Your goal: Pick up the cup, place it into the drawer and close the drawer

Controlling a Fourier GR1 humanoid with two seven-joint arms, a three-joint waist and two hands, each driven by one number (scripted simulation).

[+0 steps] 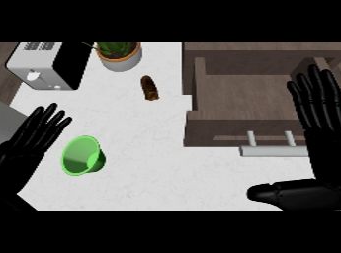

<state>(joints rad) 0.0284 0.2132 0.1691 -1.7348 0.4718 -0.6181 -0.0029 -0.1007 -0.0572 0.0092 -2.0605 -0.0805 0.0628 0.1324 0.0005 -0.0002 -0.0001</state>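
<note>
Counter inventory: green cup [82,155] on its side, drawer [264,129] pulled open.
L hand [28,142] beside cup, fingers straight, not touching; R hand [324,128] flat over drawer handle [274,149], holding nothing.

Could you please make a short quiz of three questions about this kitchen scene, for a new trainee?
1. True or false: the green cup already sits inside the open drawer.
2. Which hand is nearer the cup: A) left hand B) right hand?
3. Fill in: the potted plant stands beside the ____.

Key:
1. False; it is on the counter.
2. A.
3. Toaster.
</note>
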